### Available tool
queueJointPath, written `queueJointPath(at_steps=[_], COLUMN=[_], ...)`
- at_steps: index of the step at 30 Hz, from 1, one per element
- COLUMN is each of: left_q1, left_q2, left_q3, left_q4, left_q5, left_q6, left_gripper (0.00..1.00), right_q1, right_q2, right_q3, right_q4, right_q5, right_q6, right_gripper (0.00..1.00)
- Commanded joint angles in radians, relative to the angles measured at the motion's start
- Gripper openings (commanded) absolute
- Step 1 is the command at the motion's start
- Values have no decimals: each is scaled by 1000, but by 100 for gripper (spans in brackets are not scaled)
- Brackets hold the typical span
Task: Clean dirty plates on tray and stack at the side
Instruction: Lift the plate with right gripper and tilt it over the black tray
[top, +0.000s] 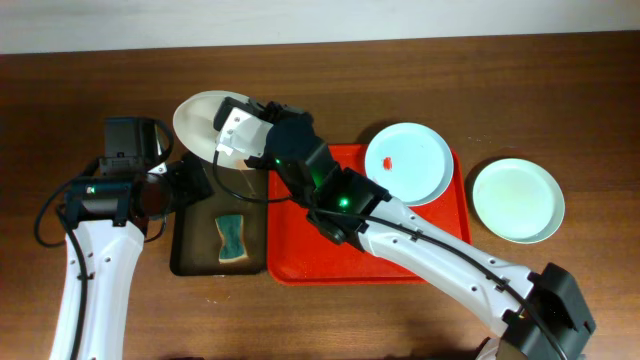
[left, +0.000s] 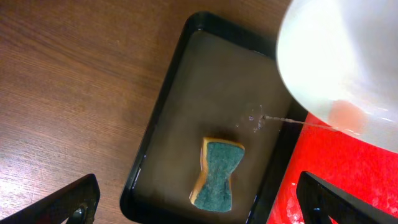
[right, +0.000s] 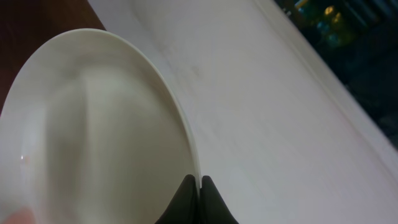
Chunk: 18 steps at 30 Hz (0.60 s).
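My right gripper (top: 238, 128) is shut on the rim of a pale plate (top: 203, 121) and holds it tilted above the far end of the dark tray (top: 190, 245). In the right wrist view the fingertips (right: 199, 186) pinch the plate's edge (right: 93, 124). In the left wrist view that plate (left: 348, 56) hangs at top right with a faint red smear and a thin stream of water running off it. A second plate (top: 408, 162) with a red smear lies on the red tray (top: 330, 255). A third plate (top: 517, 199) lies on the table to the right. My left gripper (left: 199, 205) is open above the dark tray's left edge.
The green and yellow sponge (top: 231, 237) lies in the wet dark tray, which stands just left of the red tray (left: 323, 180). The left arm (top: 100, 200) is at the left of the dark tray. The table's far edge meets a white wall.
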Motion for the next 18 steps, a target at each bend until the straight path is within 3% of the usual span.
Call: queueJointPath(at_steps=[1, 9, 18], left_q1=[3, 3, 3], left_q2=[-3, -3, -3], left_q3=[5, 5, 5], left_q4=[-1, 0, 0], left_q5=[8, 8, 8], left_q6=[-10, -10, -10], left_gripper=[99, 99, 99], right_q1=[8, 47, 58], right_q2=[-38, -38, -37], right_q3=[19, 19, 19], right_q4=[10, 55, 55], right_q5=[11, 13, 20], right_q6=[-87, -199, -199], right_gripper=[4, 4, 4])
